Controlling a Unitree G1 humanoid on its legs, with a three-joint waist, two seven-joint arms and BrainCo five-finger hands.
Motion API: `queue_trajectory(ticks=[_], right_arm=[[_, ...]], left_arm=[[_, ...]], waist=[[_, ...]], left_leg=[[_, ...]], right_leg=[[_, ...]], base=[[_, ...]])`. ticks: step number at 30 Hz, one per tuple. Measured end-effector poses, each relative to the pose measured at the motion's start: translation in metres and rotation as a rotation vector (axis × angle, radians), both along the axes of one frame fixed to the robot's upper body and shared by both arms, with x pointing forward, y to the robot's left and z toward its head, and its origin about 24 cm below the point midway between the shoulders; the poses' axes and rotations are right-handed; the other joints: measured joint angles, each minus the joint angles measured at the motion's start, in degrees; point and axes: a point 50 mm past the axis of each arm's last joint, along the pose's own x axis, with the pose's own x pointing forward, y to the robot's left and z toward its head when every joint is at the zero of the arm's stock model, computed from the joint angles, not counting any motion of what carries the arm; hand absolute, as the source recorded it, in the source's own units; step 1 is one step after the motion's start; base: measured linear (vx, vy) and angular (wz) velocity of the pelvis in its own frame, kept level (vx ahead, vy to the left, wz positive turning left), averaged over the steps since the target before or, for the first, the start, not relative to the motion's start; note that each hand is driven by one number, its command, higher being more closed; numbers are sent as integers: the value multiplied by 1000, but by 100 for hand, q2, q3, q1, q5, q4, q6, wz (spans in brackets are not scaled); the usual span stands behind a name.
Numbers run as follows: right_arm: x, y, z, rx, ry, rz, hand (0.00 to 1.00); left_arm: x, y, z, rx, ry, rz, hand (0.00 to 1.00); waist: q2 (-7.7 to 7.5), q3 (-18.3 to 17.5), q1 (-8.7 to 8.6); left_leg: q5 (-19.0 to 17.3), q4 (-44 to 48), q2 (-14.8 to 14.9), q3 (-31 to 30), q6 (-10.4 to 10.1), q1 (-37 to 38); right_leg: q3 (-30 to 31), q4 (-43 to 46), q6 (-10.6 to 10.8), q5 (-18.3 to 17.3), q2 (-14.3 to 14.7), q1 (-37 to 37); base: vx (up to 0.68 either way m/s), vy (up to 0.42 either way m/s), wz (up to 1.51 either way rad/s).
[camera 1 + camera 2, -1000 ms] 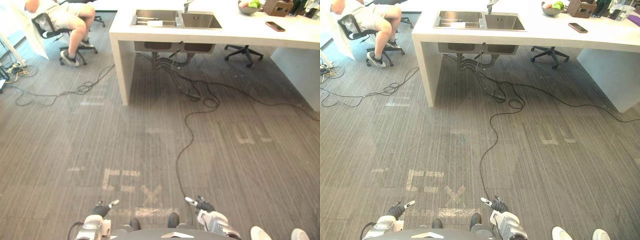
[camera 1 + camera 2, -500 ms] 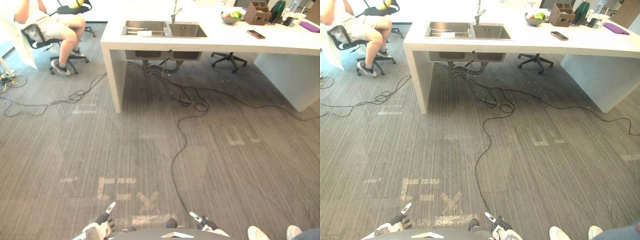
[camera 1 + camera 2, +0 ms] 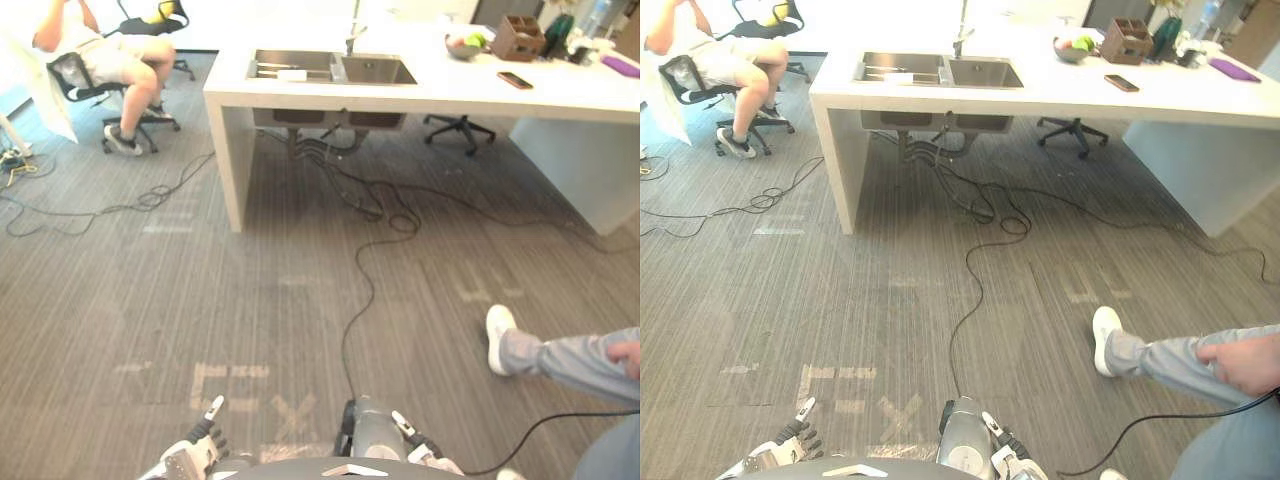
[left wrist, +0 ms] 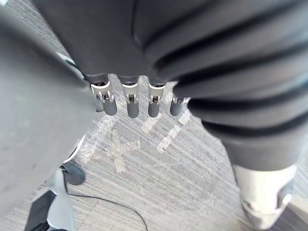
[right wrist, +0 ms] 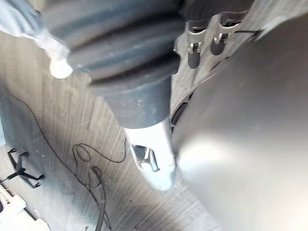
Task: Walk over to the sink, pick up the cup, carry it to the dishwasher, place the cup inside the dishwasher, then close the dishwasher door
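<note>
Person's leg (image 3: 560, 360) newly at right; left hand (image 3: 195, 455), right hand (image 3: 418, 446) cropped, fingers straight, empty.

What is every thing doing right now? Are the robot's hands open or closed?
Left hand: open, fingers straight, holding nothing.
Right hand: open, holding nothing.
Steel double sink: far ahead, not yet reached.
Dark flat phone: lying flat on the white counter.
Black office chair: empty, tucked under the counter.

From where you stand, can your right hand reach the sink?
Probably not: the right hand hangs low, while the sink sits in the counter far off across the floor.
</note>
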Motion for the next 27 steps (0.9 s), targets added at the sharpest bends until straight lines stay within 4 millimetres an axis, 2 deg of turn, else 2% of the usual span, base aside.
queue_trajectory(ticks=[1, 2, 3, 4, 5, 6, 7, 8, 10, 11, 12, 13, 14, 15, 16, 17, 18, 19, 20, 21, 22, 23, 24, 25, 26, 27], right_arm=[[-1, -1, 0, -2, 1, -14, 0], [-2, -2, 0, -3, 1, -19, 0], [-5, -3, 0, -4, 5, -33, 0], [-13, -2, -3, -1, 32, -53, 0], [-12, -5, -2, -3, 34, -75, 0], [-12, -12, -1, -13, 37, -101, 0], [-12, -13, -1, -11, 38, -118, 0], [-14, -14, -1, 0, 41, -157, 0], [-15, -14, -2, 3, 45, -160, 0], [-16, -15, -2, 2, 51, -163, 0], [-17, -15, -2, 2, 55, -165, 0], [-19, -16, -3, 3, 59, -173, 0], [-22, -17, -4, -9, 73, -152, 0], [-22, -18, -4, -24, 82, -122, 0], [-22, -18, -4, -37, 87, -95, 0], [-21, -18, -4, -38, 85, -90, 0], [-17, -16, -4, -33, 72, -71, 0], [-9, -15, -2, -23, 42, -59, 0], [-3, -15, -1, -21, 23, -53, 0], [12, -15, 5, -25, -37, -28, 0], [26, -14, 11, -34, -97, -7, 0], [31, -14, 14, -38, -120, -2, 0], [35, -15, 16, -40, -139, 0, 0], [37, -16, 18, -41, -154, -3, 0], [37, -18, 19, -42, -159, -9, 0], [35, -21, 19, -41, -155, -11, 0]], left_arm=[[2, -1, 0, 2, -9, 1, 0], [3, -2, 0, 3, -11, 3, 0], [3, -3, 0, 7, -6, 11, 0], [0, -2, -1, 18, 9, 25, 0], [0, -6, -2, 13, 16, 28, 0], [2, -17, -2, -23, 15, 25, 0], [4, -23, -2, -37, 7, 22, 0], [7, -26, -1, -60, -6, 33, 0], [6, -25, -1, -69, -13, 61, 0], [5, -25, -1, -77, -14, 94, 0], [7, -24, -1, -87, -25, 128, 0], [10, -23, 1, -95, -47, 156, 0], [13, -22, 2, -95, -77, 170, 0], [18, -19, 5, -86, -117, 176, 0], [26, -21, 7, -77, -156, 171, 0], [30, -21, 9, -70, -183, 171, 0], [36, -25, 13, -55, -220, 155, 0], [45, -28, 18, -33, -263, 122, 0], [47, -29, 20, -22, -283, 110, 0], [52, -29, 26, 1, -334, 94, 0], [63, -31, 35, 20, -396, 71, 0], [70, -33, 41, 31, -438, 54, 0], [85, -38, 57, 51, -532, 27, 0], [97, -44, 73, 71, -624, 1, 0], [102, -47, 81, 85, -669, -10, 0], [111, -48, 99, 117, -762, 2, 0]], waist=[[35, 40, 15], [69, 71, 6], [114, 121, -13], [36, 139, 14], [91, 170, 54], [279, 148, -14], [310, 157, -25], [324, 160, -23], [353, 124, -5], [344, 66, -8], [426, 6, -15], [432, 3, -25], [453, -9, -32], [426, 7, -18], [448, 23, -30], [443, 37, -27], [350, 90, 8], [344, 97, 49], [344, 98, 78], [354, 105, 132], [350, 130, 169], [342, 161, 191], [313, 225, 264], [375, 245, 337], [473, 253, 343], [715, 273, 376]], left_leg=[[-134, 113, 74, -41, -116, 5], [-244, 229, 125, -75, -192, 15], [-464, 469, 228, -149, -382, 94], [-703, 618, 287, -187, -583, 300], [-775, 658, 406, -196, -650, 376], [-757, 617, 587, -196, -697, 400], [-703, 575, 620, -173, -703, 434], [-460, 625, 701, -94, -606, 542], [-273, 758, 752, -103, -415, 533], [-41, 1126, 879, -130, -326, 382], [185, 1634, 1039, -165, -378, 141], [513, 2300, 1210, -255, -446, -186], [1063, 2983, 1413, -418, -548, -560], [1607, 3828, 1707, -448, -560, -1010], [1351, 4587, 1884, -402, -434, -1454], [1194, 4806, 1866, -357, -423, -1621], [885, 4843, 1763, -171, -446, -1871], [658, 4488, 1598, 67, -435, -2052], [589, 4176, 1494, 224, -412, -2105], [496, 3373, 1279, 545, -379, -2227], [492, 2533, 1001, 732, -353, -2362], [526, 2099, 827, 740, -355, -2417], [811, 1135, 443, 625, -352, -2426], [1288, 182, 247, 429, -483, -2363], [1461, -212, 250, 327, -529, -2290], [2077, -441, 426, 358, -148, -2143]], right_leg=[[10, -1040, 31, 160, 43, 73], [14, -1306, 49, 205, 37, 139], [21, -1492, 78, 207, 32, 289], [82, -1629, 61, 306, -5, 594], [78, -1497, -106, 510, 77, 591], [102, -1046, -252, 457, 197, 456], [159, -809, -341, 393, 212, 377], [155, -125, -294, -5, 195, 164], [140, 94, -306, -268, 214, 162], [56, 98, -329, -394, 289, 218], [3, 22, -306, -404, 337, 317], [-20, -82, -273, -437, 432, 446], [-95, -265, -270, -455, 551, 638], [-211, -596, -280, -463, 675, 983], [-300, -877, -324, -490, 744, 1353], [-322, -999, -404, -540, 750, 1542], [-389, -1279, -554, -623, 734, 1905], [-477, -1519, -623, -614, 692, 2178], [-497, -1612, -622, -615, 667, 2267], [-542, -1735, -587, -628, 600, 2377], [-590, -1758, -521, -668, 515, 2448], [-600, -1743, -480, -716, 466, 2490], [-603, -1662, -392, -889, 335, 2595], [-568, -1528, -256, -1096, 321, 2716], [-528, -1445, -137, -1240, 399, 2798], [-198, -1183, 109, -1531, 671, 2919]], base=[[435, -254, 24], [422, -290, 22], [540, -399, 28], [463, -363, 21], [451, -336, 34], [343, -235, 35], [501, -354, 52], [409, -312, 22], [337, -278, -7], [340, -265, -21], [337, -226, -18], [336, -204, -8], [339, -172, 1], [424, -191, 14], [367, -123, 19], [379, -99, 23], [360, -83, 14], [341, -61, 4], [312, 1, -15], [308, 69, -19], [389, 131, -11], [416, 196, 5], [356, 196, 8], [377, 236, 8], [395, 237, 0], [473, 270, 15]])
